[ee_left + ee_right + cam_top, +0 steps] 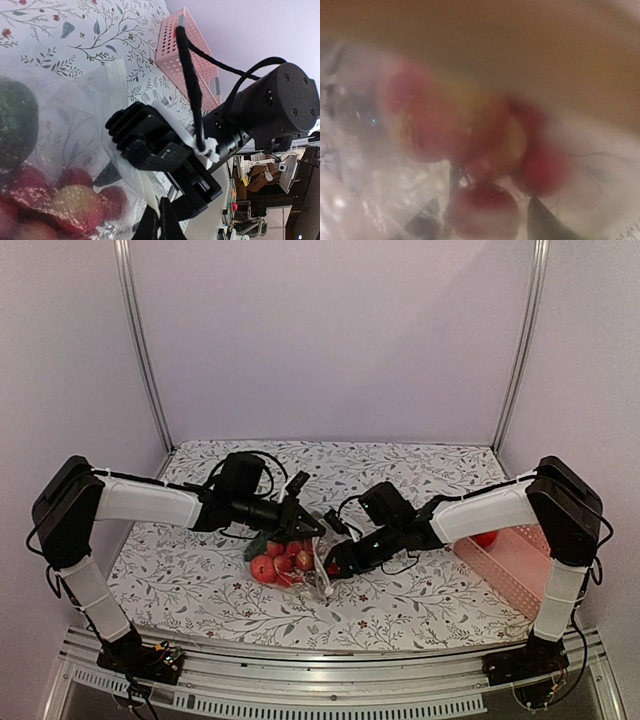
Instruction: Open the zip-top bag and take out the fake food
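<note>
On table (420,465), zip-top bag (306,578), fake food (264,568) inside

the clear zip-top bag (75,110) lay on the floral tablecloth (100,35), red fake food (70,200) inside. the black right gripper (125,150) pushed into its plastic. a pink lattice basket (185,55) sat at the tablecloth's edge.

Zip-top bag (318,582) clear; fake food (266,568) red, green; basket (512,562) pink; tablecloth (190,585) white, floral.

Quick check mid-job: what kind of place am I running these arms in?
Probably a lab robot test cell: aluminium frame posts, plain wall panels closing it in, and a floral-cloth table with a pink lattice basket.
</note>
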`<action>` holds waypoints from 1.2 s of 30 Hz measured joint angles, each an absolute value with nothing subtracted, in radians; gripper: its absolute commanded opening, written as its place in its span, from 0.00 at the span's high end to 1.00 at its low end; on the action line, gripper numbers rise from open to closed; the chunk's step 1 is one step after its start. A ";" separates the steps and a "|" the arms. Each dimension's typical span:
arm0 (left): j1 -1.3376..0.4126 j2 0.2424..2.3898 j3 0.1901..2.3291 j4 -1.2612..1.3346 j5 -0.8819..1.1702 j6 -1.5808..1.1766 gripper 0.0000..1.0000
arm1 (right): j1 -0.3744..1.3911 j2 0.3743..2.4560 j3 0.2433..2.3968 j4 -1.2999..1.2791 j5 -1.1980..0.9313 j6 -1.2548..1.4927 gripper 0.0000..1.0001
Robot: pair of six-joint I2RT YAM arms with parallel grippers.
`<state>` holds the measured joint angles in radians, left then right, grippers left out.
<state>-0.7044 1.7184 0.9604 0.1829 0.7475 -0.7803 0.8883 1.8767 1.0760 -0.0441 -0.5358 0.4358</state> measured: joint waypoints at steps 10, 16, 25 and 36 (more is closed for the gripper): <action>-0.709 1.718 0.948 0.171 0.744 -0.764 1.00 | 0.891 1.880 1.084 -0.040 -0.483 0.453 0.88; -0.720 1.718 0.948 0.133 0.744 -0.728 1.00 | 0.889 1.832 1.111 -0.045 -0.404 0.454 0.92; -0.725 1.708 0.948 0.086 0.705 -0.707 1.00 | 0.849 1.772 1.120 -0.095 -0.355 0.434 1.00; -0.709 1.712 0.989 0.085 0.671 -0.732 1.00 | 0.842 1.542 1.073 -0.178 -0.385 0.396 1.00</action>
<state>-0.7086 1.7119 0.9890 0.0853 0.6708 -0.7319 0.8421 1.5421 1.0725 -0.1783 -0.3851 0.3958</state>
